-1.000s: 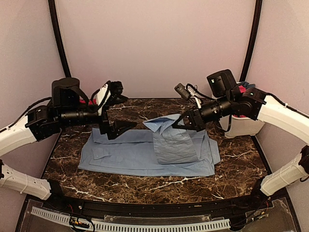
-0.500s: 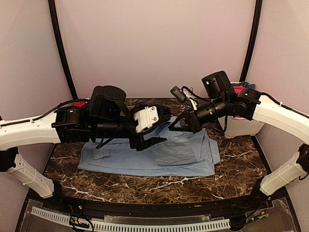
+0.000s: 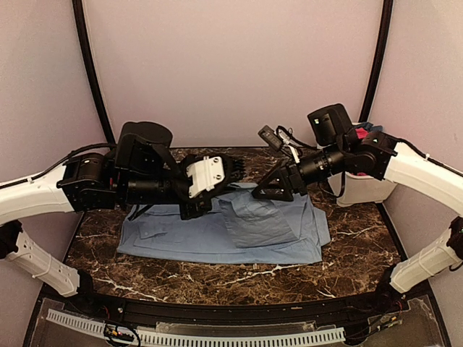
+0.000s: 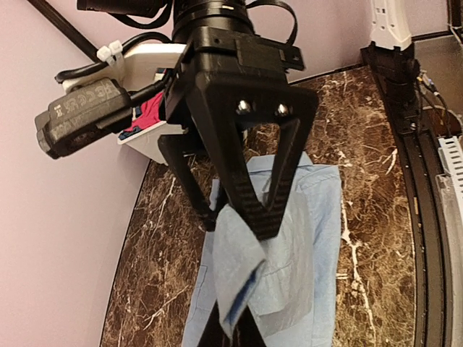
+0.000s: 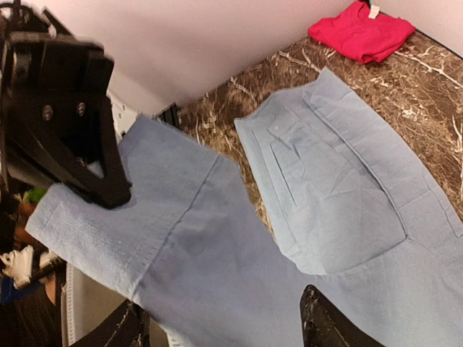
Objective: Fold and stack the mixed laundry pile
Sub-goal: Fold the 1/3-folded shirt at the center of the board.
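A large light-blue collared shirt point(image 3: 217, 235) lies spread across the marble table point(image 3: 354, 253), pocket side up. Its upper middle edge is lifted into a fold. My left gripper point(image 3: 226, 194) has reached across to the centre and is shut on that fold point(image 4: 239, 267), which hangs from its jaws at the bottom of the left wrist view. My right gripper point(image 3: 266, 191) faces it just to the right, jaws open, its fingertips point(image 5: 325, 322) spread wide over the shirt's cloth point(image 5: 217, 246). A red garment point(image 5: 358, 29) lies folded at the table's far edge.
A white plastic tub point(image 3: 362, 189) with red and pink cloth point(image 3: 359, 134) in it stands at the back right, behind the right arm. The two grippers are nearly touching above the shirt. A black rail runs along the table's near edge point(image 3: 217, 307).
My left arm swung in from the left and shut on the lifted shirt fold. My right gripper, which held that fold, has opened.
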Tool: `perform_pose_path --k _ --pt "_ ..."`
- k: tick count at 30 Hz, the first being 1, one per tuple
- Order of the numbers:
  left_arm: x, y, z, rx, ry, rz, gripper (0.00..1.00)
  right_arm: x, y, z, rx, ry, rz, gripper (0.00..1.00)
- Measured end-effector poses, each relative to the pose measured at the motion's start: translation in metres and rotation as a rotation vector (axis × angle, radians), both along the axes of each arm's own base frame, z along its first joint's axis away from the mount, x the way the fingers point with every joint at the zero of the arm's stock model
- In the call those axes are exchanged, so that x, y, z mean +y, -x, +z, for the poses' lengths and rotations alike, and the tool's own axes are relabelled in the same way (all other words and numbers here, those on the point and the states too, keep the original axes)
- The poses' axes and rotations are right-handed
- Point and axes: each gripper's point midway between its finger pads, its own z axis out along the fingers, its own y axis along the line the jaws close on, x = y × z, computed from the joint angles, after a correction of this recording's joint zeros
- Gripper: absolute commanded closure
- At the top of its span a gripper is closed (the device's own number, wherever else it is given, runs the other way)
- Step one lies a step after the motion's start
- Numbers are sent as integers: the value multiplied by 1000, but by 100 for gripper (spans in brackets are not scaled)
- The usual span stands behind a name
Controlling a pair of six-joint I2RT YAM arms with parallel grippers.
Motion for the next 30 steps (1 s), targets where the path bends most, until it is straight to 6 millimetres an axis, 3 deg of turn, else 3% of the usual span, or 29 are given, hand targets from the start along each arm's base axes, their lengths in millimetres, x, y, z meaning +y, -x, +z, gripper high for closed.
perform_pose_path --k 5,10,14,18,22,24,27,30 --pt "19 37 19 39 28 -113 100 -22 -1 39 -51 -102 -16 23" --pt "26 64 24 99 43 -202 100 -46 -22 70 -106 -174 -97 22" --pt "20 79 5 185 -7 -256 100 -54 -48 58 -81 -148 -171 23" --pt "20 82 3 221 5 -251 100 -56 -77 33 -43 -92 -235 25" --pt "29 70 6 264 72 -178 100 -53 -100 4 0 -39 -273 26" --pt "33 53 10 306 117 -105 100 -52 -107 -9 20 -18 -284 25" --pt "42 7 10 403 198 57 100 -53 -115 -22 41 1 -298 25" --pt "54 -40 -6 502 254 220 100 -56 -120 -23 34 -2 -313 25"
